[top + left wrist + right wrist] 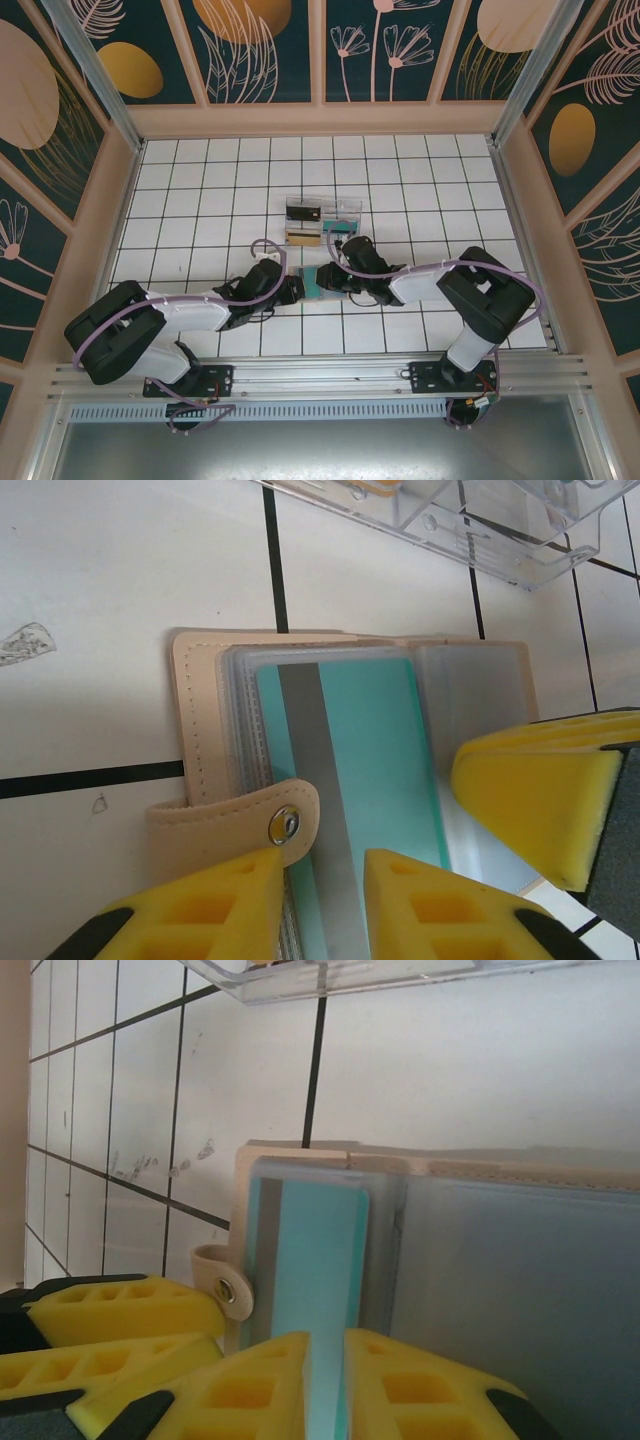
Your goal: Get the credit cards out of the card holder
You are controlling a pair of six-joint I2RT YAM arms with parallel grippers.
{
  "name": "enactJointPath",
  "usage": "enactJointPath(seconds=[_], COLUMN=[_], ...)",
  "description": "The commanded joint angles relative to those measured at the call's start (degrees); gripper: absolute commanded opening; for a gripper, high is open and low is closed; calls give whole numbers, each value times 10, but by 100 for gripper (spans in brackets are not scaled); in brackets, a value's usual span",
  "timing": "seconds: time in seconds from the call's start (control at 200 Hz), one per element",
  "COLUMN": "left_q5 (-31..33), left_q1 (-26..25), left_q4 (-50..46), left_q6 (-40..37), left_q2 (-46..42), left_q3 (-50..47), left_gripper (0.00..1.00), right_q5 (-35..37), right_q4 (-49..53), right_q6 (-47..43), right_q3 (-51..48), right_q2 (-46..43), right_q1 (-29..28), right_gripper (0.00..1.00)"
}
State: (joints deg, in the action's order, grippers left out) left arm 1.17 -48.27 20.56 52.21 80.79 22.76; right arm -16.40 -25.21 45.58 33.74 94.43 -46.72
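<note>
Tiled table (200, 180): left gripper (320, 910) and right gripper (327, 1390), jaws narrowly parted, straddle the card holder's (195, 710) teal credit card (380, 740); grip unclear.

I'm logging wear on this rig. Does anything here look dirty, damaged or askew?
Only minor marks. Grey smudges dot the white tiles beside the card holder in the right wrist view, and a small scuff sits on a tile in the left wrist view. The holder lies open and looks intact.

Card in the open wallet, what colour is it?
The card is teal with a grey stripe down its length; the left wrist view shows it best.
</note>
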Motion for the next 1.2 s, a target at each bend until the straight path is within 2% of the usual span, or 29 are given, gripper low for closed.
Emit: enactJointPath(seconds=[0.0, 0.4, 0.5, 0.591, 0.966, 1.196], left_q5=[2, -7, -8, -10, 4, -5], left_q1=[3, 3, 3, 3, 3, 3], left_q4=[12, 18, 18, 17, 3, 8], left_q6=[2, 3, 3, 3, 6, 4], left_q2=[8, 12, 14, 14, 10, 11], left_q3=[-8, -7, -5, -4, -3, 0], left_gripper=[27, 25, 25, 23, 16, 15], right_q5=[6, -10, -12, -10, 22, 8], right_q4=[12, 24, 21, 24, 46, 43], right_q6=[8, 11, 11, 10, 4, 2], right_q3=[17, 33, 33, 32, 5, 3], right_q2=[9, 33, 30, 27, -26, -30], right_q1=[-4, -9, -9, -9, 2, 2], right_gripper=[17, 15, 10, 0, 0, 0])
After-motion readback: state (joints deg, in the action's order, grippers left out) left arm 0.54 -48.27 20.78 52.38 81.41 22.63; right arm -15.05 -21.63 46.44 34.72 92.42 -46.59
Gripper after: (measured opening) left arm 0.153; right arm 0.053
